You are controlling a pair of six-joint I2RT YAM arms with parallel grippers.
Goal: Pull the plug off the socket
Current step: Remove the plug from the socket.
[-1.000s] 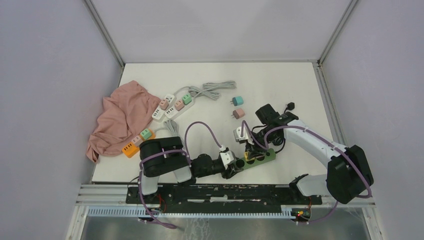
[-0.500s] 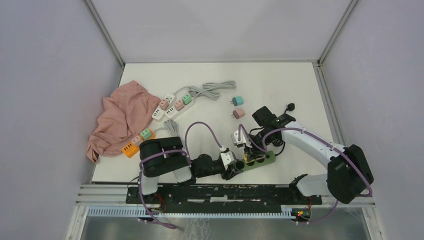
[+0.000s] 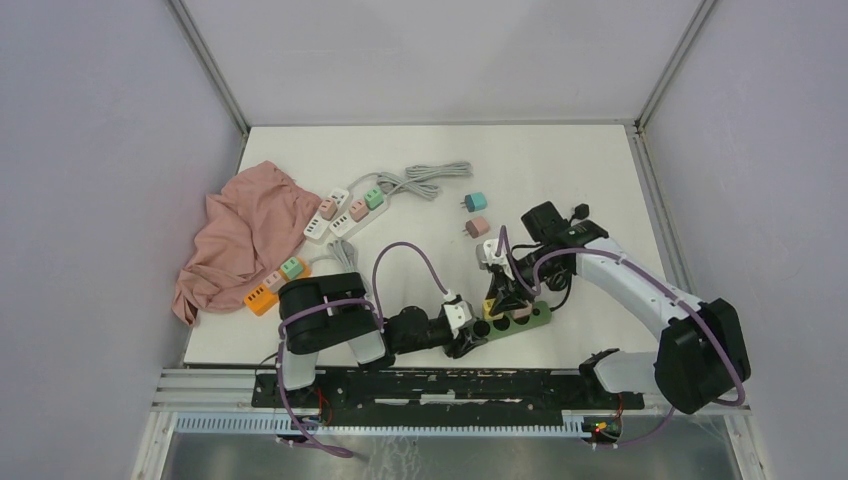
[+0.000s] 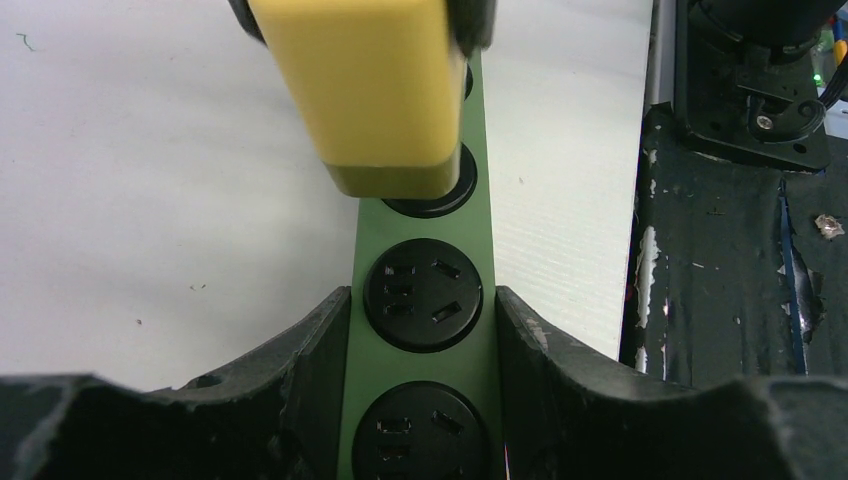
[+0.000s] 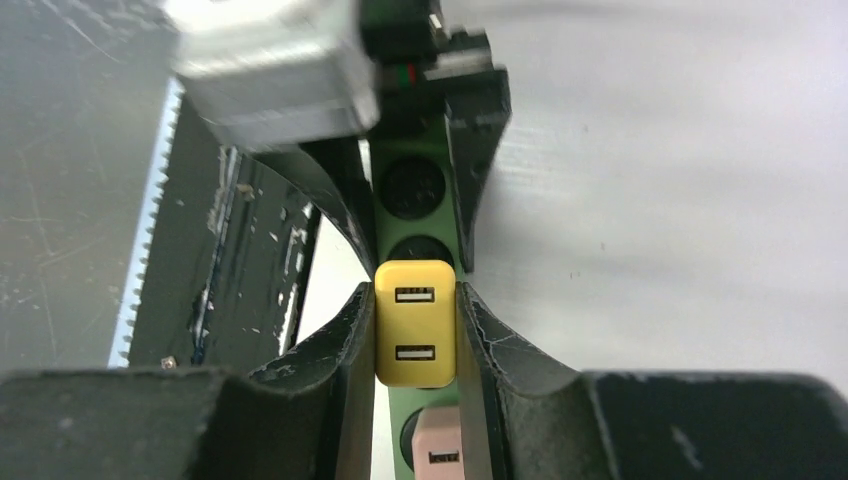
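My right fingers (image 5: 352, 345) are squeezing the yellow plug (image 5: 415, 322) from both sides. The plug is in the air above the green power strip (image 4: 422, 228). Its pins are out of the strip. The two little slots on the plug are facing up at my right wrist camera. A pink plug (image 5: 436, 452) is sitting on the same strip, just beside the yellow one.

My left fingers (image 4: 312, 365) are hugging the green strip, one on each side and both touching it. They are holding it down near its left end, close to the yellow plug.

The green strip is lying on the white surface (image 3: 560, 170) near the near edge, a bit right of the middle.

A pink cloth (image 3: 240, 235) is lying in a heap at the left edge. White power strips (image 3: 340, 212) with small plugs in them are lying next to it, and an orange one (image 3: 262, 297) is sitting closer to the near left corner. A teal plug (image 3: 475, 202) and another pink one (image 3: 477, 227) are lying loose in the middle.
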